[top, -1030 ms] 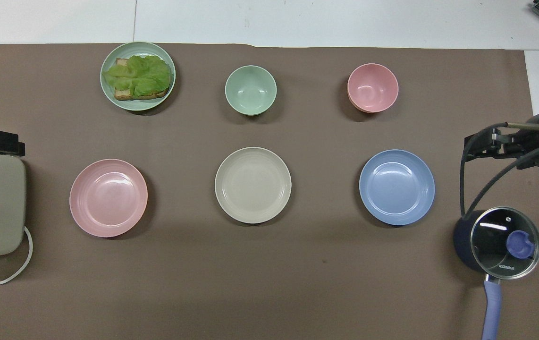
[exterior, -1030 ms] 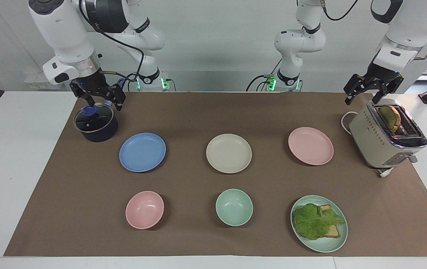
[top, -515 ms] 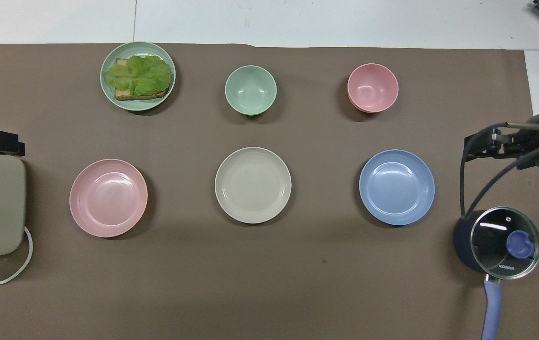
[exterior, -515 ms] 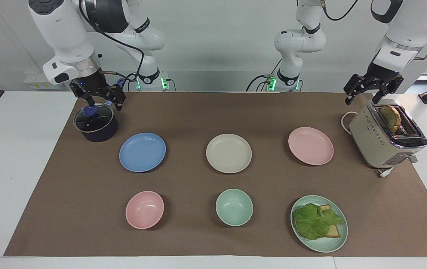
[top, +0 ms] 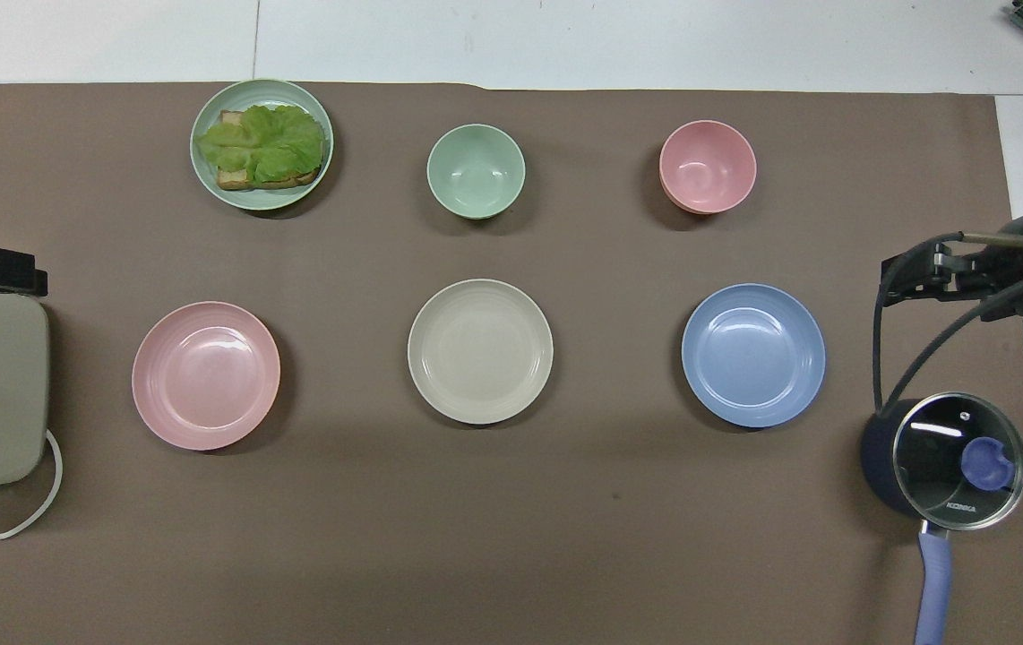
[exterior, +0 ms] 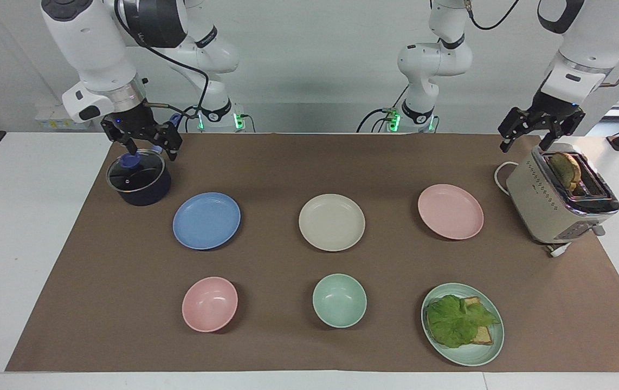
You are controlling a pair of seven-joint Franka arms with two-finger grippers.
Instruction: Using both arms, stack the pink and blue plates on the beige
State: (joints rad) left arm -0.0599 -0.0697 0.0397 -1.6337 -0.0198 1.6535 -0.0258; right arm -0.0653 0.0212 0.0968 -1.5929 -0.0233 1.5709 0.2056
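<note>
Four plates (exterior: 331, 222), two bowls (exterior: 210, 304), one pot (exterior: 139, 179)

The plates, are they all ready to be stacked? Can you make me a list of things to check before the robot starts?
1. Beige plate bare, nothing on it: ok.
2. Pink plate lies flat beside it, toward the left arm's end, nothing in it: ok.
3. Blue plate lies flat toward the right arm's end, nothing in it: ok.
4. Left hand open and holding nothing, up over the toaster: ok.
5. Right hand open and holding nothing, up over the pot: ok.
6. Either hand at its plate yet: not ok, both hang away from the plates.
</note>
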